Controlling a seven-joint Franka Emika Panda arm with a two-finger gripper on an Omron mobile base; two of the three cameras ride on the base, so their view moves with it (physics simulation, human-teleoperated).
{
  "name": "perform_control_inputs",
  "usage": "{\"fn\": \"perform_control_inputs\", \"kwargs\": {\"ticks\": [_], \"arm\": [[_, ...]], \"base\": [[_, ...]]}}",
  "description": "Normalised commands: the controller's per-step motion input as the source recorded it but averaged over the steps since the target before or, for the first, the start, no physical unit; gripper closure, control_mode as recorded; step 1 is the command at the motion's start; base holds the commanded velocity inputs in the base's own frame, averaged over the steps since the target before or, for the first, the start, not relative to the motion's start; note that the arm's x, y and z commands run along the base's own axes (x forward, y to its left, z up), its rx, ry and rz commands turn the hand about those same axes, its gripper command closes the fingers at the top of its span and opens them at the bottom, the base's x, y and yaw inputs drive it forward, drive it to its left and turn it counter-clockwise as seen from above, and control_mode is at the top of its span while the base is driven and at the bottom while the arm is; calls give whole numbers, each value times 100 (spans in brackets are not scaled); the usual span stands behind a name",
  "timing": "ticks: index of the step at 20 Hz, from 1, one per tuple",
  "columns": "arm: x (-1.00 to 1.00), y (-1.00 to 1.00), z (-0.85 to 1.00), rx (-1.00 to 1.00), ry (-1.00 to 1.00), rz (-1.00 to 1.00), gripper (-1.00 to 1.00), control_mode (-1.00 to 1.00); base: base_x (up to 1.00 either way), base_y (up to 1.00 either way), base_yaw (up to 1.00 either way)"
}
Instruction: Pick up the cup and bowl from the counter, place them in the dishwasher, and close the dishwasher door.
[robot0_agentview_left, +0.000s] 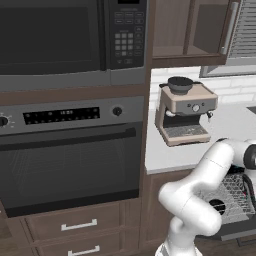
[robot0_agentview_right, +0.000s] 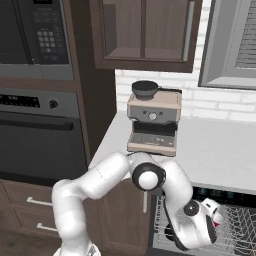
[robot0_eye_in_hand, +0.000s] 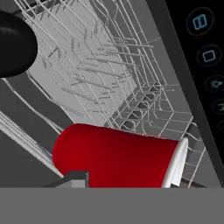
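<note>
The red cup (robot0_eye_in_hand: 113, 157) with a white rim lies sideways across the bottom of the hand view, right at my gripper (robot0_eye_in_hand: 118, 181), which is shut on it. Below it spreads the dishwasher's grey wire rack (robot0_eye_in_hand: 100, 74), with the black bowl (robot0_eye_in_hand: 13, 43) resting in it at the upper left. From the right base view my gripper (robot0_agentview_right: 216, 221) hangs low over the rack (robot0_agentview_right: 240, 227), a bit of red cup (robot0_agentview_right: 216, 224) showing at its tip. The left base view shows the bowl (robot0_agentview_left: 216, 205) in the rack (robot0_agentview_left: 234, 190), partly behind my arm. The dishwasher door is open.
The dishwasher's black control strip (robot0_eye_in_hand: 205, 65) runs close along the rack's far side. A coffee machine (robot0_agentview_right: 152, 122) stands on the pale counter (robot0_agentview_right: 220, 150) above the dishwasher. The black oven (robot0_agentview_left: 70, 160) and microwave (robot0_agentview_left: 60, 35) fill the wall to the left, with drawers (robot0_agentview_left: 79, 226) below.
</note>
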Motion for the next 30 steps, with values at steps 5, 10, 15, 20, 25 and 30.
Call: {"fn": "perform_control_inputs", "kwargs": {"ticks": [5, 10, 15, 20, 25, 30], "arm": [[39, -5, -60, 12, -12, 10, 100, -100], [27, -1, -74, 15, -11, 4, 100, -100], [0, -23, -39, 21, -13, 0, 100, -100], [-62, -25, -72, 24, -3, 0, 100, -100], [-42, -7, -41, 20, -9, 0, -100, -100], [-46, 0, 10, 16, -17, 0, -100, -100]], "base": [[0, 0, 0], [0, 0, 0], [0, 0, 0], [0, 0, 0], [0, 0, 0], [0, 0, 0]]}}
